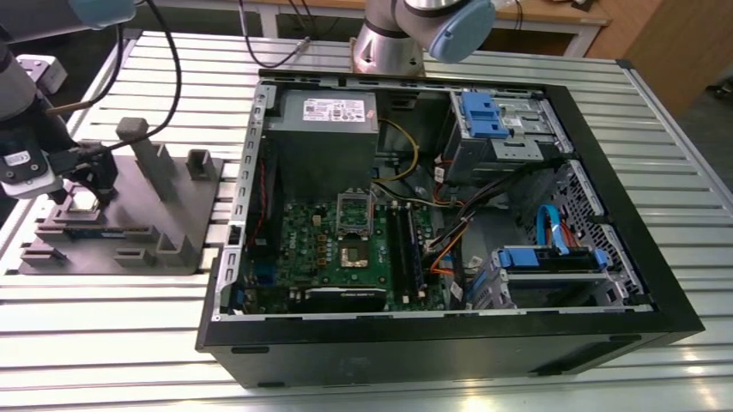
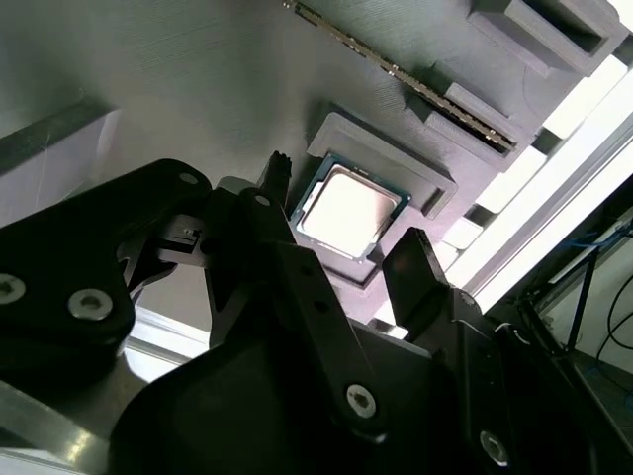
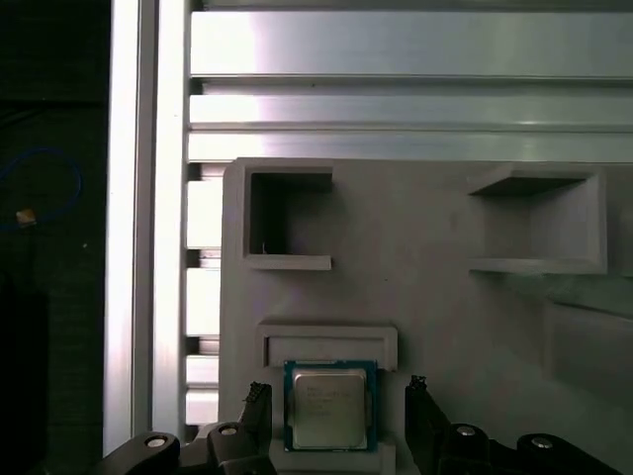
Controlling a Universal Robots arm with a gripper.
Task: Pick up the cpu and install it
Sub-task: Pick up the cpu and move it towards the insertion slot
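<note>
The cpu is a small square chip with a silvery top. It lies flat in a shallow nest of the grey fixture block at the exterior view's left, outside the computer case. My gripper hangs just over it, open. One black finger stands on each side of the cpu, with small gaps to its edges. In the exterior view the chip's top shows between the fingers. The motherboard's socket lies open inside the case, its silver cover plate swung up.
The open black case lies on the slatted aluminium table, with a power supply box, blue drive cages and loose cables inside. The fixture carries upright posts and empty pockets. A second arm's base stands behind the case.
</note>
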